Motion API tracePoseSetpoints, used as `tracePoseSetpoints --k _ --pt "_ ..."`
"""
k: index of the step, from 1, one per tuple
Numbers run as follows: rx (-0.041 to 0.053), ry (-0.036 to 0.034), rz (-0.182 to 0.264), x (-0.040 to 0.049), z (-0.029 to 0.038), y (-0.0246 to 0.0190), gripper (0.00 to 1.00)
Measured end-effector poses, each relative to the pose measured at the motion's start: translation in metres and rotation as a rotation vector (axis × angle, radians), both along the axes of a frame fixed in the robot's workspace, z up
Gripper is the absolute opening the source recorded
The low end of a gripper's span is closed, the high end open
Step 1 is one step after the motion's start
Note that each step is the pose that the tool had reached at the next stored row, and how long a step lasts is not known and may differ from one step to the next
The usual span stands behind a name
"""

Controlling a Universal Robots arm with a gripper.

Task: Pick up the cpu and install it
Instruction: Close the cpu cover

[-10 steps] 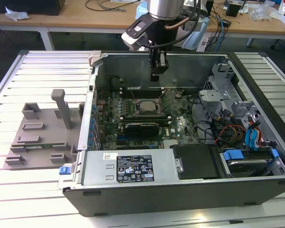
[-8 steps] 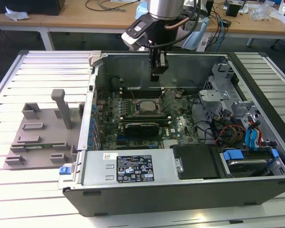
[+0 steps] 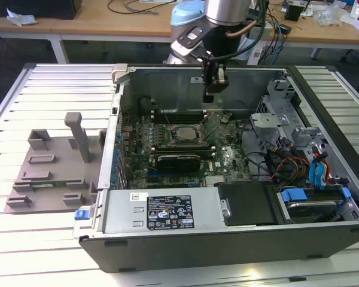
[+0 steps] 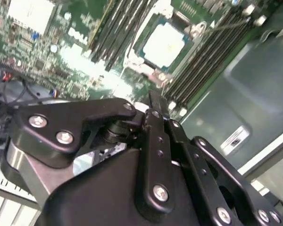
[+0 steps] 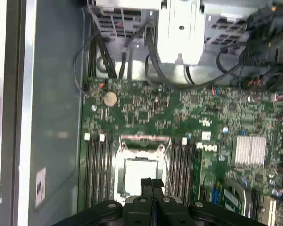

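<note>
— See the small flat silver square cpu (image 5: 137,173)?
— Yes, in its socket (image 5: 145,139) on the green circuit board (image 5: 146,113), black memory slots (image 5: 98,165) either side; the black gripper (image 5: 152,182) hangs over it, fingers (image 5: 146,185) pressed together.

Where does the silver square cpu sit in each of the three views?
Exterior view: the shiny silver-grey square cpu lies on the green motherboard, toward the exterior view's left of the black claw.
First wrist view: cpu just beyond the claw.
Second wrist view: cpu past the claw.
Shared landmark: long black memory slots flanking the cpu.
</note>
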State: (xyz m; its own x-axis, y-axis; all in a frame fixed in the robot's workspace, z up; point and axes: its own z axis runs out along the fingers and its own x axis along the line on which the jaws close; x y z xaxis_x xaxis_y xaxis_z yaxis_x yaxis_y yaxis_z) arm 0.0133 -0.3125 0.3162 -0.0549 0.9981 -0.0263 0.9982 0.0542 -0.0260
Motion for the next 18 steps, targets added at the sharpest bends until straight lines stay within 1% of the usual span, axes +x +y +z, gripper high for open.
tracePoseSetpoints --k 1,2,4,6,7,9,12,14,16,18 --pt "0.0000 0.0018 0.000 0.0096 -0.0004 0.0000 0.11" --pt "-0.0001 0.0049 0.000 0.0212 -0.0028 0.0000 0.11" --pt "-0.0002 0.0082 0.000 0.0320 -0.0110 -0.0001 0.11" --pt "-0.0001 0.0099 0.000 0.0438 -0.0196 0.0000 0.11" --pt "-0.0001 0.0102 0.000 0.0483 -0.0263 0.0000 0.11" --pt "-0.0001 0.0102 0.000 0.0496 -0.0370 0.0000 0.11" --pt "-0.0003 0.0102 0.000 0.0543 -0.0469 -0.0001 0.11" --pt "-0.0001 0.0102 0.000 0.0564 -0.0547 0.0000 0.11" --pt "-0.0001 0.0102 0.000 0.0560 -0.0611 0.0000 0.11" --pt "-0.0002 0.0102 0.000 0.0553 -0.0651 0.0000 0.11"
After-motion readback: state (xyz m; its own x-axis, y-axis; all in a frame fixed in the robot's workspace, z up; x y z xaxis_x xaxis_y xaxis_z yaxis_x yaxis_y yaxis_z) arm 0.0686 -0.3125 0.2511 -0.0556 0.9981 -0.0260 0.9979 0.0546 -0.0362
